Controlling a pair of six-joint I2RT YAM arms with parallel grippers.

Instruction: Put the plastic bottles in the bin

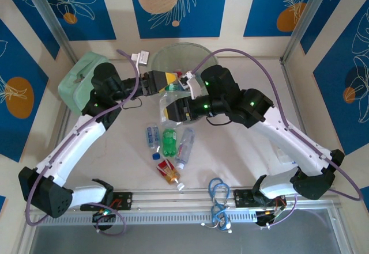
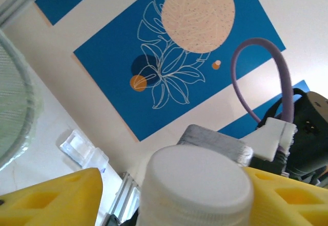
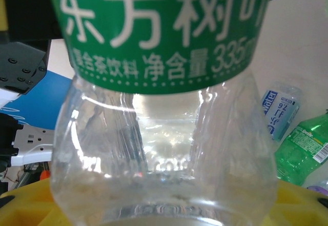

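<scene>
Right fingers: one bottle (image 3: 164, 134); left fingers: open around its cap; four loose bottles (image 1: 169, 141); one bin (image 1: 190, 55).

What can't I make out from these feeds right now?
Top external: contents of the bin, too small and hazy; its near rim is behind the right gripper and its bottle.
Left wrist: body of the white-capped bottle, hidden behind its own cap.
Right wrist: both ends of the green-labelled bottle, cut off at top and bottom edges.

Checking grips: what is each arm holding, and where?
Left gripper: nothing yet, open around the cap of the right gripper's bottle. Right gripper: green-labelled bottle, by its clear lower body.
</scene>
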